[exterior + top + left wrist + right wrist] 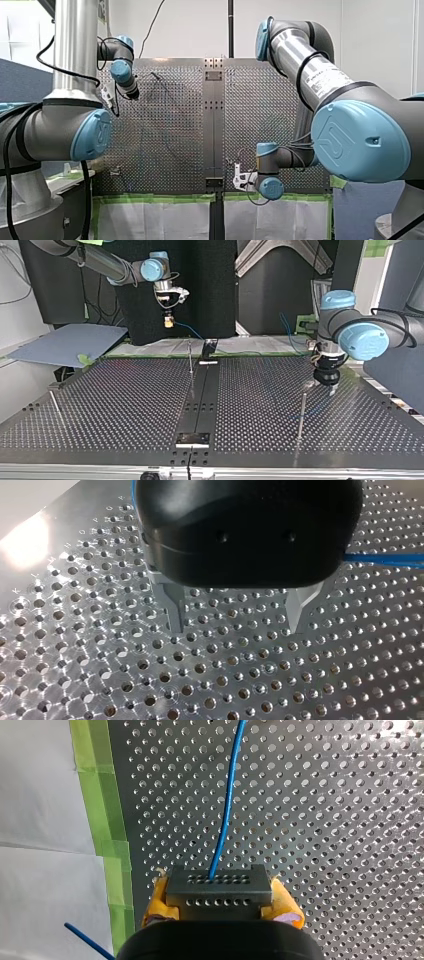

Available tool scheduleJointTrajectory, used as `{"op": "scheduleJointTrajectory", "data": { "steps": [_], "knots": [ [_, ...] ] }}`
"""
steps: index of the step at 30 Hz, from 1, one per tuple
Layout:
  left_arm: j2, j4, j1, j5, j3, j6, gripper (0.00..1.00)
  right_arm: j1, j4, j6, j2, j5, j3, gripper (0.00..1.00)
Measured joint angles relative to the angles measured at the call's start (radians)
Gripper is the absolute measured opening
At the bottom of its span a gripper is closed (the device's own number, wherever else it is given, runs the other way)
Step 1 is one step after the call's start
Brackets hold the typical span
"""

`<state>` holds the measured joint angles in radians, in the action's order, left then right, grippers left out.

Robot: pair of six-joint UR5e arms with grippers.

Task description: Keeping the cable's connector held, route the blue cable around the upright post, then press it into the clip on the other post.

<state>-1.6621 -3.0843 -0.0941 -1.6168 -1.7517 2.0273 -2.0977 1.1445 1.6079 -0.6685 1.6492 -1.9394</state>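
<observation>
Table [125, 405]: perforated. My right gripper [221, 907], raised at top view's 11 o'clock, clamps the connector [219, 889]; blue cable [227, 805] leaves it straight ahead. My left gripper [235, 625]: fingers wide apart, empty, low over the table. Nearest post [302, 415] sits at its 7 o'clock in top view, so I'd judge left arm closer for routing.

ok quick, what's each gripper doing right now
My left gripper: open, nothing between its fingers.
My right gripper: shut on the connector of the blue cable.
</observation>
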Motion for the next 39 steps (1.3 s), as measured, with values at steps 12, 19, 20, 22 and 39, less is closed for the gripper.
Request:
{"op": "scheduleJointTrajectory", "data": {
  "steps": [12,19,20,22,39],
  "knots": [
    [0.0,0.002,-0.005,0.037,-0.001,0.086,1.0,0.0,-0.002,-0.001,0.0,0.001,0.0,0.0],
    [0.0,0.044,-0.005,0.032,-0.001,0.149,1.0,0.0,-0.009,-0.001,0.0,0.004,0.0,0.0],
    [0.0,0.046,-0.004,0.029,-0.001,0.157,1.0,0.0,-0.009,0.0,0.0,0.004,0.0,0.0],
    [0.0,0.049,-0.002,0.018,-0.001,0.175,1.0,0.0,-0.009,0.0,0.0,0.005,0.0,0.0],
    [0.0,0.034,0.01,-0.025,-0.001,0.316,1.0,0.0,-0.005,0.001,0.0,0.0,0.0,0.0]
  ]
}}
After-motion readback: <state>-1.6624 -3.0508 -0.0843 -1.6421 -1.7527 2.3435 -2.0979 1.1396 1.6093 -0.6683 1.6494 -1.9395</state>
